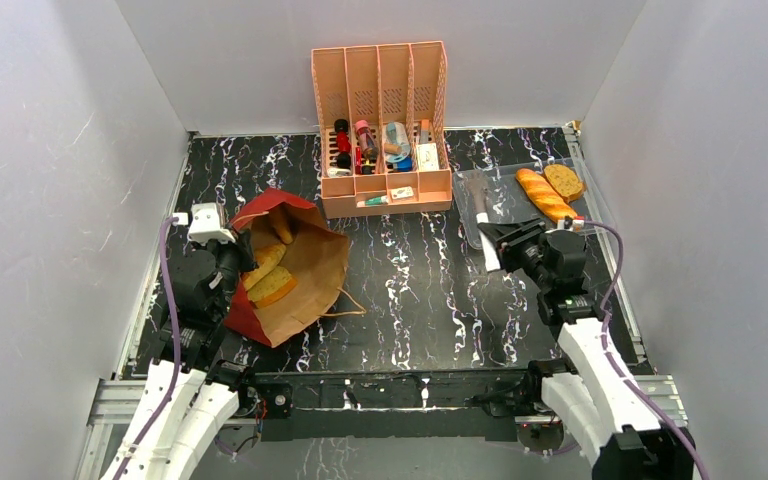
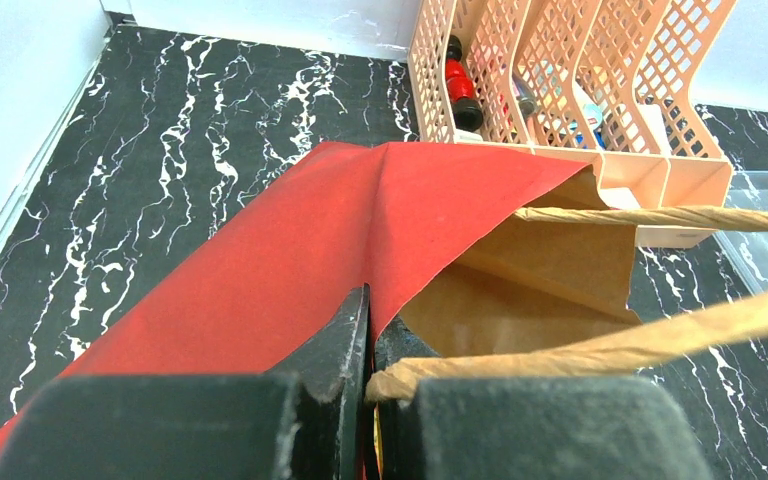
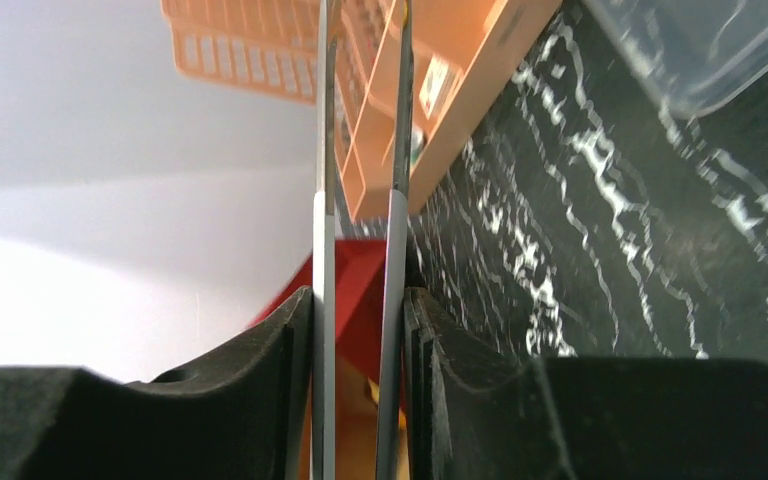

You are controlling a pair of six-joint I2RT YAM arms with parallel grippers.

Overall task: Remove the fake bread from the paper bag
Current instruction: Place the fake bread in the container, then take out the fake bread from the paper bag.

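Note:
The paper bag (image 1: pixel 310 275) lies on its side at the left, mouth open, brown inside and red outside. Inside it I see toy bread: two golden slices (image 1: pixel 272 286) and another piece (image 1: pixel 282 230) deeper in. My left gripper (image 1: pixel 232 258) is shut on the bag's red rim (image 2: pixel 310 230), beside a paper handle (image 2: pixel 600 345). A golden baguette (image 1: pixel 545 195) and a brown slice (image 1: pixel 564 180) lie on the clear tray (image 1: pixel 505 185). My right gripper (image 1: pixel 497 245) holds metal tongs (image 3: pixel 325 240), pointing left toward the bag.
The pink slotted organizer (image 1: pixel 385 100) with small bottles and boxes stands at the back centre, also in the left wrist view (image 2: pixel 600 90). White walls enclose the black marble table (image 1: pixel 430 290). The tray's corner shows in the right wrist view (image 3: pixel 700 50).

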